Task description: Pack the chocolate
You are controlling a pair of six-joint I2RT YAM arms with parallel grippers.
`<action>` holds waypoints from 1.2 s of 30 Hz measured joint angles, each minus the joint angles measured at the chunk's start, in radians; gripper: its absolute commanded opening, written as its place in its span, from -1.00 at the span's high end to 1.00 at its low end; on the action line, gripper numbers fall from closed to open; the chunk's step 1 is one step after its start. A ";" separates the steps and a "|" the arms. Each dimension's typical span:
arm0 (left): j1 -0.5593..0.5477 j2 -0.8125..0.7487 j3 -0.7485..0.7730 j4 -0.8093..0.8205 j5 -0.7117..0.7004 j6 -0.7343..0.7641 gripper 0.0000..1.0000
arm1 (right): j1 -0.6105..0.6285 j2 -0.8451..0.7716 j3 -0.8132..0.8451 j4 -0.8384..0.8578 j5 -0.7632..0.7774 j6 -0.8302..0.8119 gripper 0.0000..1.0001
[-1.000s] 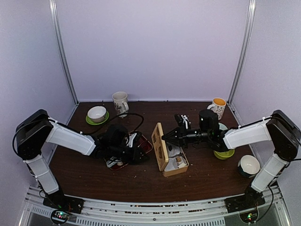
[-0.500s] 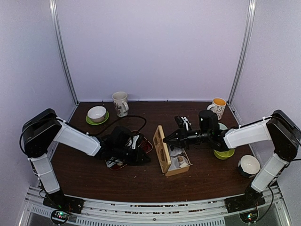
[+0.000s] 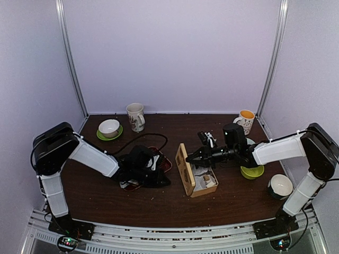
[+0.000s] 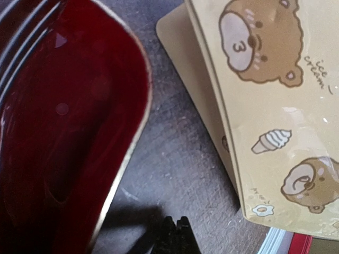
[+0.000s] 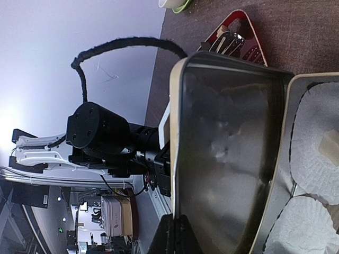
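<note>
Top external: both arms reach in from the near bench (image 3: 159, 209) edge toward the middle. Bowl, white inside and dark green outside, sits near the right arm's base, well apart from the rest. Left tool (image 3: 163, 181) is low and clenched on nothing. Left wrist view has its tips pressed together over bare bench, between the red tray (image 4: 58, 132) and the bear-print lid (image 4: 265, 116). Can't tell whether the tips touch the bench. Tin (image 3: 205, 192) sits mid-bench, open, with the lid standing on edge along its left side, leaning left. Chocolate (image 3: 206, 179): a couple of small pieces inside the tin, in white paper cups (image 5: 318, 127). Right wrist view shows one cream piece at its right edge. Right tool (image 3: 189, 157) is clenched, tips at the lid's rim on the inner side; can't tell if it pinches the rim or just bears on it. Silver tongs (image 5: 229, 42) lie on the tray, left of the lid. Pale bits on the tray under the left arm are too small to identify. Green bowl (image 3: 252, 172) is partly hidden below the right forearm. Black cable (image 3: 143, 138) loops behind the tray. Far side: white bowl on green saucer (image 3: 109, 128) at left, white mug (image 3: 136, 115) beside it, mug with orange inside (image 3: 246, 120) in the far right corner
</note>
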 measured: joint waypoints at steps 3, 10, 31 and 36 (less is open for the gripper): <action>0.000 0.025 0.020 0.025 0.012 -0.008 1.00 | 0.000 0.000 0.002 -0.010 0.000 -0.004 1.00; 0.000 0.048 0.062 0.057 0.019 -0.014 1.00 | 0.000 -0.008 0.006 -0.010 -0.001 0.010 0.99; -0.006 0.126 0.160 0.148 0.053 -0.040 0.99 | -0.029 -0.075 0.037 -0.082 -0.010 -0.008 0.89; -0.006 0.139 0.161 0.157 0.055 -0.046 0.99 | -0.055 -0.075 0.037 -0.119 -0.018 -0.053 0.88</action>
